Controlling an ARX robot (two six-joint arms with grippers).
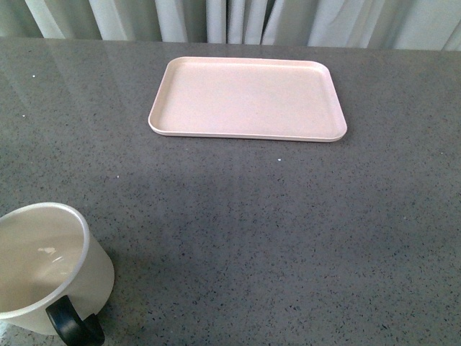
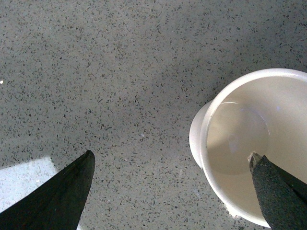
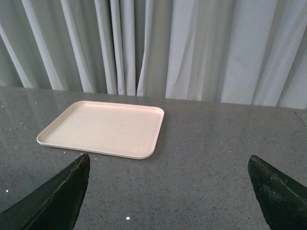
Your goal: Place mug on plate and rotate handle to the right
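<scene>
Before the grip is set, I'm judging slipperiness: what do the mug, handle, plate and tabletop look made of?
The mug looks like glazed ceramic: white, thick-walled, soft sheen inside. Its handle is glossy black, probably glazed too. The plate looks like matte pale pink plastic or melamine, faintly speckled. The tabletop looks like polished grey speckled stone or composite, mirroring the curtains.

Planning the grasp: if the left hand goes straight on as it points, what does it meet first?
Likely the mug: one finger of the open left hand is over its mouth, the other over bare table. Depth is unclear.
</scene>
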